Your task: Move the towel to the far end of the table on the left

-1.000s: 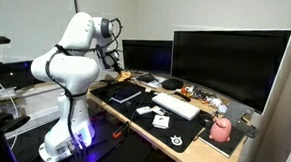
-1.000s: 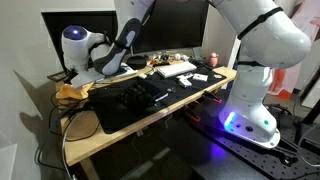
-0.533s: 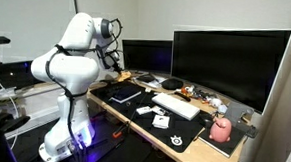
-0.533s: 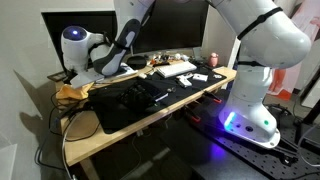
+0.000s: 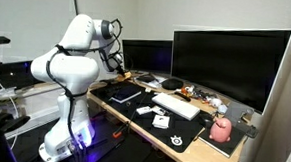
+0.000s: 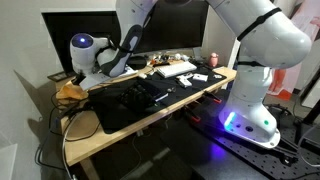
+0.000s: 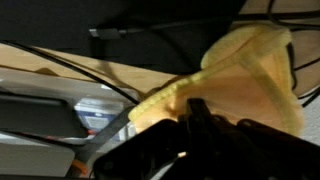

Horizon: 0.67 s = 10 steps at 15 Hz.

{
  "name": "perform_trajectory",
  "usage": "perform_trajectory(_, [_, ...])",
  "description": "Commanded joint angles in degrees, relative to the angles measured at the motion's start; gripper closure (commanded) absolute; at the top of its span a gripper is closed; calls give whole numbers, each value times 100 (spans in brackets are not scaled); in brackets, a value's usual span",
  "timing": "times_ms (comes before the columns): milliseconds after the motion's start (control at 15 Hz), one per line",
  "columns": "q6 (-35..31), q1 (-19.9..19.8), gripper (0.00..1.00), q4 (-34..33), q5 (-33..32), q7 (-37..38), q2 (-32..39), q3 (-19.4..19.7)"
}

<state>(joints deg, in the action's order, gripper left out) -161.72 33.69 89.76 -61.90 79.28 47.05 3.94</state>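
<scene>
- As we looked through the wrist view, the pincer [image 7: 196, 112] was clamped on a fold of the towel [image 7: 240, 70], which spread just beyond its tips.
- We saw the towel [image 6: 70, 92] bunched at the table [image 6: 140, 128] corner.

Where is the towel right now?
In an exterior view the towel lies at the table's picture-left end; the wrist view shows it gripped by the claw.

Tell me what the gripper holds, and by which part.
The gripper is shut on the towel, pinching a fold near its edge; exact spot blurred.
</scene>
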Motion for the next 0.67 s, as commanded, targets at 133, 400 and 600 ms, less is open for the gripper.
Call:
perform_trajectory(133, [-631,169,100,-101,-830,1013,250,722])
perform_trajectory(400, [-1082,290,100,-242,-1344,1636,446,1040])
perform_trajectory(600, [-1280,393,100,-435,-1679,2095,585,1213])
